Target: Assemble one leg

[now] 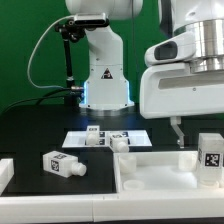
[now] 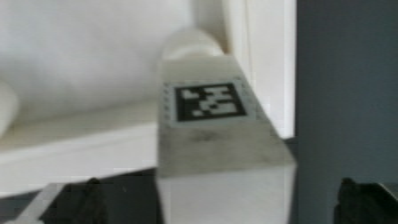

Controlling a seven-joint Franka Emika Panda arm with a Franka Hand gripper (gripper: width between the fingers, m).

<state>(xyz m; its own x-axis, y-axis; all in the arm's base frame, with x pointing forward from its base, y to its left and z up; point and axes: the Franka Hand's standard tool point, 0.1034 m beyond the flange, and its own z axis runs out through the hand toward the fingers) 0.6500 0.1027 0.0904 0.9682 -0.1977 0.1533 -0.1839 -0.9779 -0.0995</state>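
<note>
Part: small white stubby plastic leg with a black-and-white square tag. It stands upright at the exterior view's right end of the large white rimmed plastic panel. Cannot tell whether it is seated.
Gripper: two-finger gripper straddles the leg. The dark fingertips stand off on either side with a gap showing, so it is released, not clamping.
Step (judged): take hold and turn the leg into its hole.
Technique: centre the jaws on the leg, close squarely, keep it vertical, twist without side load.
Risk: closing off-centre may tilt it.
Spares: one alike white peg on the black table, two more at the marker board, all well apart from the gripper.
</note>
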